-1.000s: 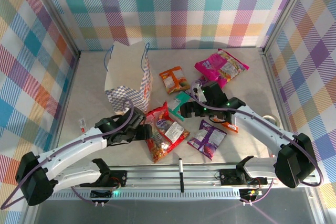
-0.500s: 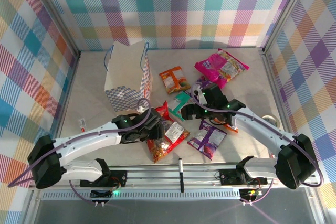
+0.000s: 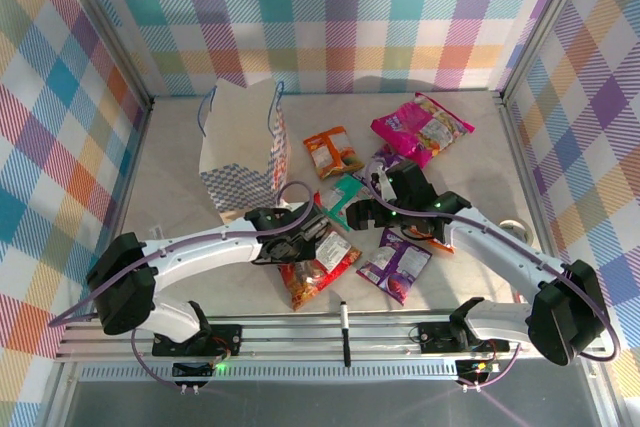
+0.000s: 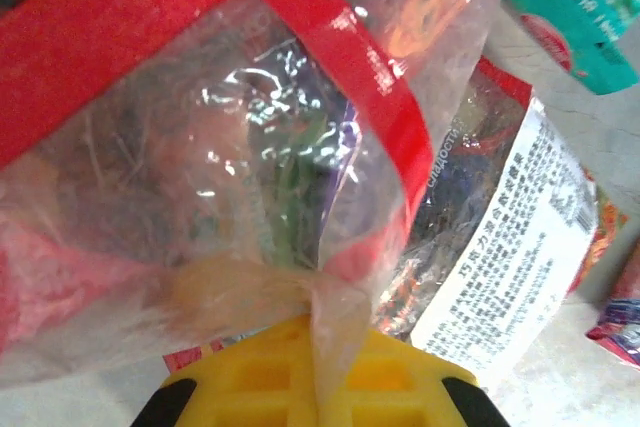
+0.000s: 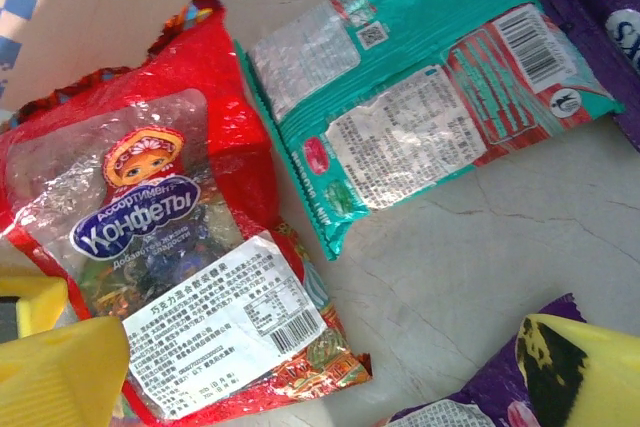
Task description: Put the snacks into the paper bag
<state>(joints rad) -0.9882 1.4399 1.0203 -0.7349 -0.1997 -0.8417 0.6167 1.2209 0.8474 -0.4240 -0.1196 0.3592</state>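
Reaching rightward since the earlier frame, the left arm had carried the left end effector (image 3: 308,243) from the near corner of the paper bag (image 3: 235,142) onto the red packet (image 3: 318,269), and its jaws had gone from apart to clamped. The right arm had hardly shifted.

At left, the paper bag stood on the desk (image 3: 170,187), far and left of the clamped jaws, with its tan inside open to the overhead view. In the left wrist view, the yellow fingers (image 4: 250,372) pinched a gathered fold of the packet's clear and red film. The packet itself lay on the desk just near-right of the bag, its long axis running roughly far to near. The left arm was plainly the nearer one to both packet and bag, so the coming carry was judged to run far and left.

Further right, the right end effector (image 3: 362,212) hovered with jaws wide and nothing between them, just beside the teal packet (image 3: 345,192). Orange (image 3: 333,150), pink (image 3: 422,127) and purple (image 3: 395,265) packets lay outside the bag.
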